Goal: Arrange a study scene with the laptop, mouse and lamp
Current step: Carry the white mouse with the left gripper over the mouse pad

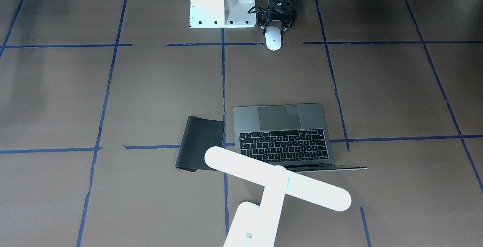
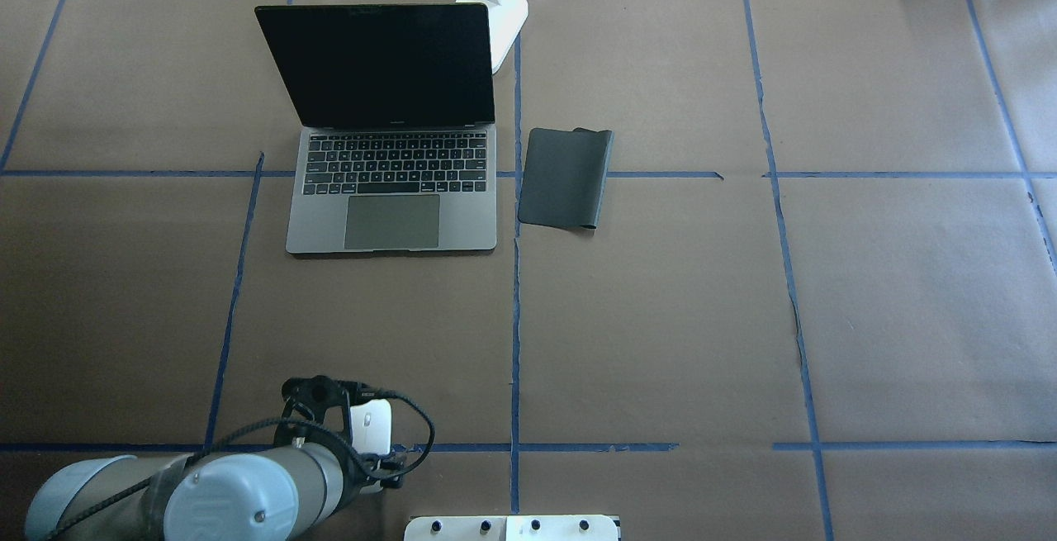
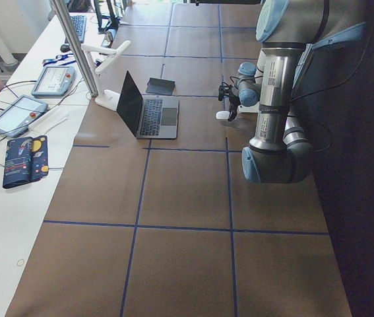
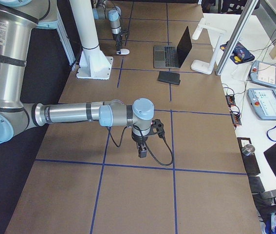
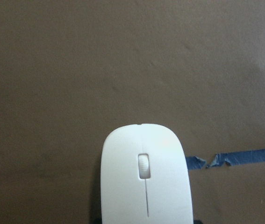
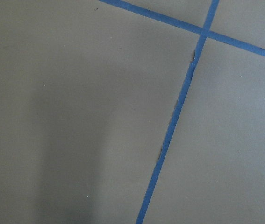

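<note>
Overhead camera looked on the laptop [image 2: 388, 161] from its keyboard side; front camera, from its lid side. Side cameras shared it from afar. Wrist cameras sat low, apparently away from it.

nothing can be read for certain. the laptop [image 2: 388, 194], upper left of the overhead view, bears a short pale word on the strip under its black screen, too small to make out. its key legends are only pale specks. the lamp [image 1: 272, 209], bottom centre of the front-facing view, carries a tiny dark-printed sticker near the frame's lower edge, illegible. the left arm [image 3: 270, 92], upper right of the left side view, has a vertical line of dark print on its silver tube, too blurred to read.
</note>
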`<action>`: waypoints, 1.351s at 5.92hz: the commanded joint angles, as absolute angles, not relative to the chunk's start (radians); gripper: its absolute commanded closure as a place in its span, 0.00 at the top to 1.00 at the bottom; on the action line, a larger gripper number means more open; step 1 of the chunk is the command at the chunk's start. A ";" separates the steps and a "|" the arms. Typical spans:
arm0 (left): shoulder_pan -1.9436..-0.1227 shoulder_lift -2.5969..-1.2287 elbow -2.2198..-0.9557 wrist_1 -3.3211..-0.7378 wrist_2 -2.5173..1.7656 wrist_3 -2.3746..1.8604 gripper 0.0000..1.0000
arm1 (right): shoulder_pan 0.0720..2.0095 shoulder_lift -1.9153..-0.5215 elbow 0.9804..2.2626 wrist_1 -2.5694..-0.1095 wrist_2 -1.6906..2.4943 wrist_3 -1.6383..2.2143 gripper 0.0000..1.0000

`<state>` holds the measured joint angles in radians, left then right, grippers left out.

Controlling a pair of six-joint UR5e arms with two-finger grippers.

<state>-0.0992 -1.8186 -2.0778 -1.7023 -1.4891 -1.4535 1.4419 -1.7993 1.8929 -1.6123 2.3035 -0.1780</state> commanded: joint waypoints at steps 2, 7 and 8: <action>-0.263 -2.125 -1.887 -1.706 -1.514 -1.404 0.19 | 1.442 -1.799 1.888 -1.612 2.307 -0.178 1.00; -0.503 -2.693 -1.008 -2.034 -1.713 -1.302 0.19 | 1.442 -1.796 1.879 -1.612 2.312 -0.169 1.00; -0.517 -2.723 -0.930 -2.077 -1.721 -1.257 0.19 | 1.442 -1.796 1.879 -1.612 2.321 -0.169 1.00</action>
<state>-0.4972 -2.6732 -1.0462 -2.0147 -1.7074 -1.2911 1.4419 -1.7969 1.8787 -1.6122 2.3138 -0.1708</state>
